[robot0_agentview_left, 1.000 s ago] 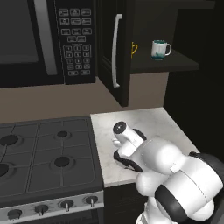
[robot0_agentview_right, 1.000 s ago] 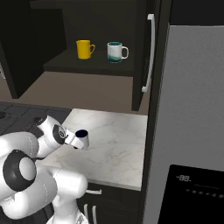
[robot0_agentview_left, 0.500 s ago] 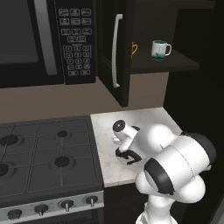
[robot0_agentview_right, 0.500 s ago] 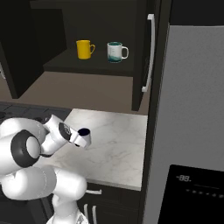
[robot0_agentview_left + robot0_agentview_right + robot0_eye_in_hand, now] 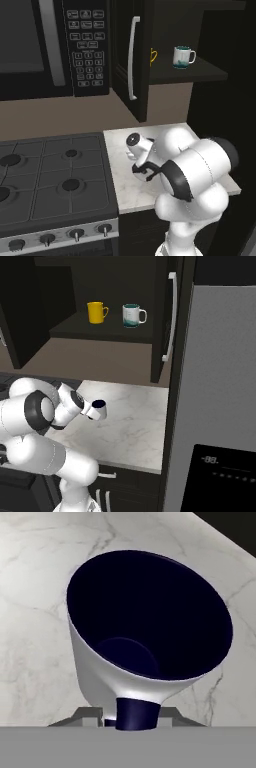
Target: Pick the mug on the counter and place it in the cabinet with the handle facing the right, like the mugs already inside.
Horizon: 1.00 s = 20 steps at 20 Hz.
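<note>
— Where's the mug (image 5: 98,409) right now?

— I've got it in the tool (image 5: 89,412), held above the bench (image 5: 135,426), well below the cabinet (image 5: 162,316) shelf. On the hand view its dark navy mouth (image 5: 150,614) faces the camera, with the handle (image 5: 136,713) at the bottom, nearest the tool.

— Tool state?

— Pinching the mug. I can see the fingertips on either side of the handle.

— And the cabinet?

— Door open. Inside it, the yellow mug (image 5: 96,311) stands left of the teal-marked mug (image 5: 132,315), whose handle points right.
</note>
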Available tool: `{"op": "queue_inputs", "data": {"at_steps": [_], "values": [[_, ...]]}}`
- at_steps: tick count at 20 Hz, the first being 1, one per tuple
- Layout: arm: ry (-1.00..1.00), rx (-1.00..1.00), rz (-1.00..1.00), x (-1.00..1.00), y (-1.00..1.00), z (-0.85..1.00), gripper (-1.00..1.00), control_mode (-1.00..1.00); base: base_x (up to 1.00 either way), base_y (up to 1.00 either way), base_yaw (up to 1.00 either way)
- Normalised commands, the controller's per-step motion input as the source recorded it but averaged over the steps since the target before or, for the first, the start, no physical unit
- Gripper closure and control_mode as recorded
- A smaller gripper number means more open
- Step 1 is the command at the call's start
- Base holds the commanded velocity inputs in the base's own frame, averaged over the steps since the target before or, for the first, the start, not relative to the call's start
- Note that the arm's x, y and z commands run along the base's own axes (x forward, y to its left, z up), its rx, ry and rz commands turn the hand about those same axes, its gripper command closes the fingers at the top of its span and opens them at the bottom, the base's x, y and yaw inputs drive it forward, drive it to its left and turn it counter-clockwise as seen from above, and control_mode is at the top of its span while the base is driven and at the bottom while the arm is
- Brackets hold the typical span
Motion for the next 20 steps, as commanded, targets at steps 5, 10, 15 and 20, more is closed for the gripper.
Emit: {"op": "queue_inputs", "data": {"at_steps": [5, 10, 15, 20], "values": [[-0.03, 0.00, -0.01, 0.01, 0.00, 0.00, 1.00, -1.00, 0.00, 0.00, 0.00], [-0.12, -0.01, 0.06, -0.20, 0.00, 0.17, 1.00, -1.00, 0.00, 0.00, 0.00], [-0.17, 0.00, 0.17, -0.45, 0.01, 0.44, 1.00, -1.00, 0.00, 0.00, 0.00], [-0.11, 0.00, 0.09, -0.14, 0.00, 0.48, 1.00, -1.00, 0.00, 0.00, 0.00]]}}
